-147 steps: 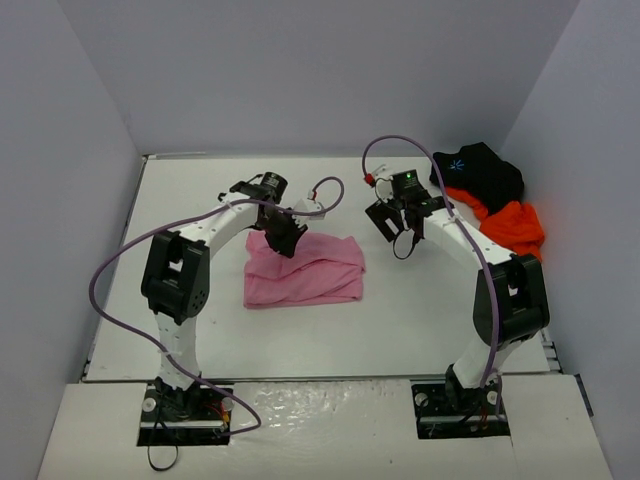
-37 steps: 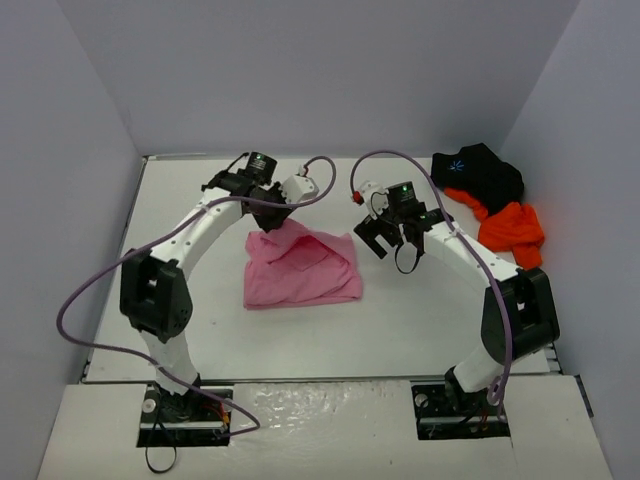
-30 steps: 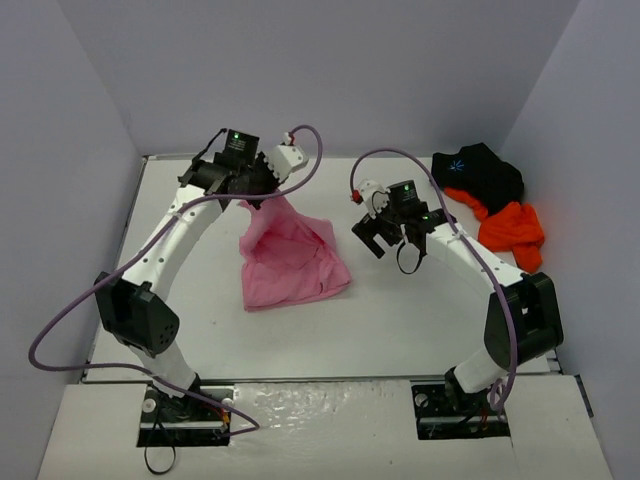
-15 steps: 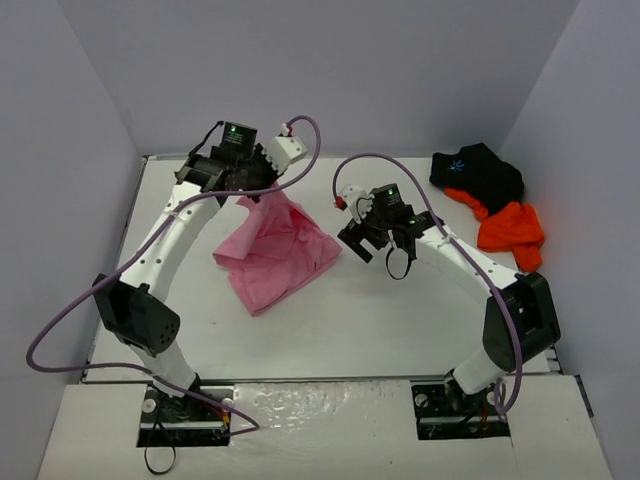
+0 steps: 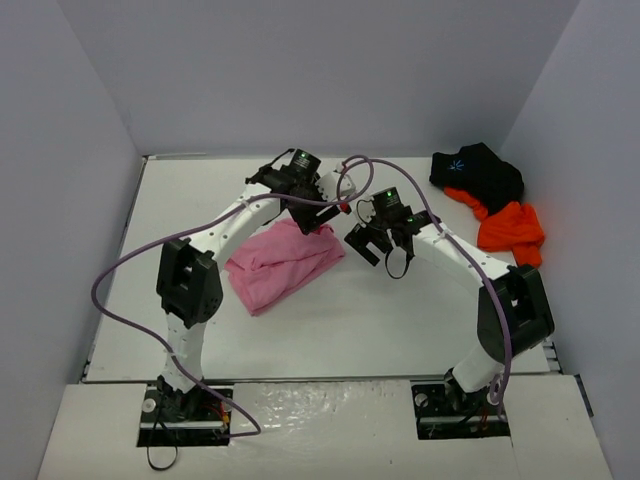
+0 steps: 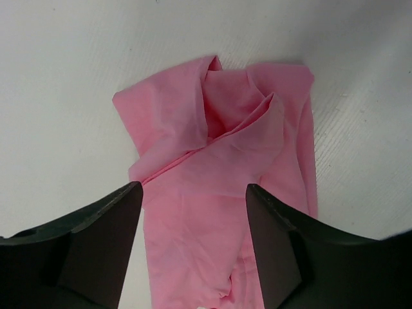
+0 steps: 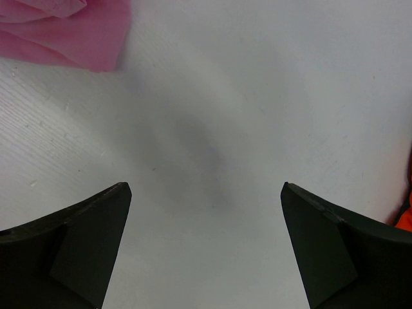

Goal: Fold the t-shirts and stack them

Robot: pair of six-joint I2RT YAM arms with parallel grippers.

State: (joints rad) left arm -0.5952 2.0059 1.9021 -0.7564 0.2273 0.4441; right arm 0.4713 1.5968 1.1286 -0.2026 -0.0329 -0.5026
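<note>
You can pass freely over the white tabletop (image 5: 400,330) along its near side. The crumpled pink cloth t-shirt (image 5: 283,265) blocks the middle-left; the black cloth t-shirt (image 5: 478,172) and bright orange cloth t-shirt (image 5: 512,228) crowd the far-right corner.

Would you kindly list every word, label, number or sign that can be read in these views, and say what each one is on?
No readable words, numbers or brand names appear in any view.
The black t-shirt carries a small light-blue starburst print: a graphic, no letters.
The pink t-shirt and orange t-shirt show no print.
</note>
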